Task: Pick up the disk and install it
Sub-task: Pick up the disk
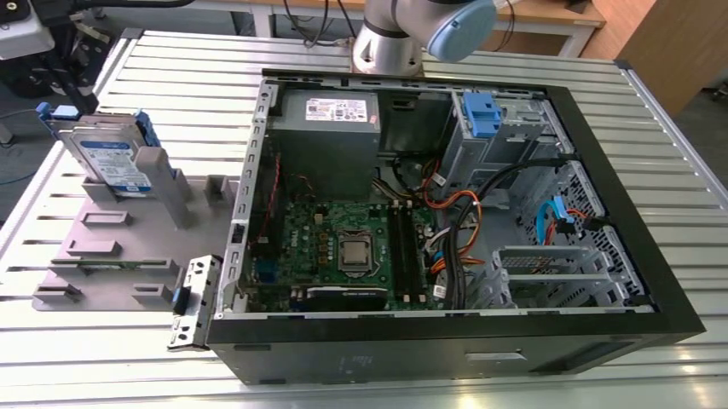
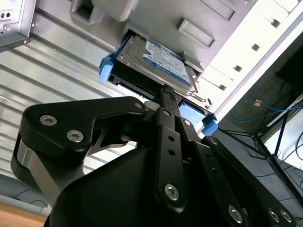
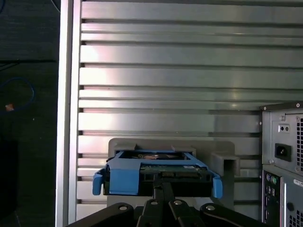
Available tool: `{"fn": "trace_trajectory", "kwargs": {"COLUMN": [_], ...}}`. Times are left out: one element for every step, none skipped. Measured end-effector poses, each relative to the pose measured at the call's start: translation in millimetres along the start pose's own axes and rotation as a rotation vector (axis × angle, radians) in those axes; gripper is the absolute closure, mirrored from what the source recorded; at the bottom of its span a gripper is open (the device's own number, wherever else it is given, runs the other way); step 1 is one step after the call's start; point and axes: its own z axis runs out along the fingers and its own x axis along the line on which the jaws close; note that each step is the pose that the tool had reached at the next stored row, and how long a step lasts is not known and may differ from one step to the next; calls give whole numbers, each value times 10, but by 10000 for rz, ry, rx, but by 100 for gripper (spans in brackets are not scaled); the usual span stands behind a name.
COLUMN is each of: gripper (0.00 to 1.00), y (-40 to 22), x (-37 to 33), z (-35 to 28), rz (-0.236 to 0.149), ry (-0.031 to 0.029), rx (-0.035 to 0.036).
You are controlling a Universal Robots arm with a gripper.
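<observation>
The disk (image 1: 108, 158) stands on edge in a slotted grey holder (image 1: 114, 247), tilted back a little, label facing out and its blue carrier wrapped round it. That puts it at the exterior view's left, out on the ribbed metal worktop (image 1: 136, 68) and just beside the open computer case (image 1: 637, 256), not in it.

In both wrist views the end effector (image 2: 165, 91) (image 3: 158, 176) is lined up on the disk's (image 2: 158, 59) (image 3: 137, 176) near edge. Its black fingers are pressed together with nothing between them. The tips overlap the carrier in those views, so contact is hard to judge, and in the exterior view they reach down to the top of the carrier.

Inside the case, the blue-handled drive cage (image 1: 483, 115) sits in the far corner beside the grey power supply (image 1: 330, 115), with the green motherboard (image 1: 341, 247) below. The arm (image 1: 393, 34) rises behind the case.
</observation>
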Motion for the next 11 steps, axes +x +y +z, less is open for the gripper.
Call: {"fn": "trace_trajectory", "kwargs": {"gripper": [89, 89, 89, 89, 89, 89, 89, 89, 89, 89, 89], "y": [0, 0, 0, 0, 0, 0, 0, 0, 0, 0, 0], "x": [0, 0, 0, 0, 0, 0, 0, 0, 0, 0, 0], "z": [0, 0, 0, 0, -1, -1, 0, 0, -1, -1, -1], "rz": [-147, -291, -441, -590, -766, -928, -1096, -1263, -1434, -1603, -1775], "ry": [6, 10, 16, 21, 28, 33, 39, 45, 51, 57, 63], "rx": [-2, -5, -7, -10, -13, -16, -19, -22, -25, -28, -31]}}
